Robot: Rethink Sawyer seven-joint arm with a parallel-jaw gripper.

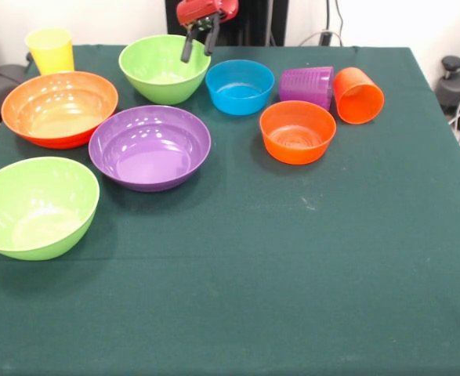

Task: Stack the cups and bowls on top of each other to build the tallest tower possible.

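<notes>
Nothing is stacked yet: every piece sits alone on the green tabletop (pixel 292 274), so the whole tower remains to be built, as far as this view shows. Nearest is a lime green bowl (pixel 35 207) at the left edge, upright. Beyond it the purple bowl (pixel 150 147) stands just beside the large orange bowl (pixel 59 108), and to the right the small orange bowl (pixel 297 131) sits apart from them. Farther back come the second lime green bowl (pixel 164 68), the small blue bowl (pixel 239 86) close beside it, then the purple ribbed cup (pixel 307 85) and the orange cup (pixel 359 95), both tipped on their sides and touching or nearly so. The yellow cup (pixel 50 50) stands upright at the far left. No pink bowl shows here. At the far edge the hand (pixel 199 43) hangs above the far rim of the second green bowl, its two dark fingers (pixel 187 47) spread and holding nothing, tilted slightly.
</notes>
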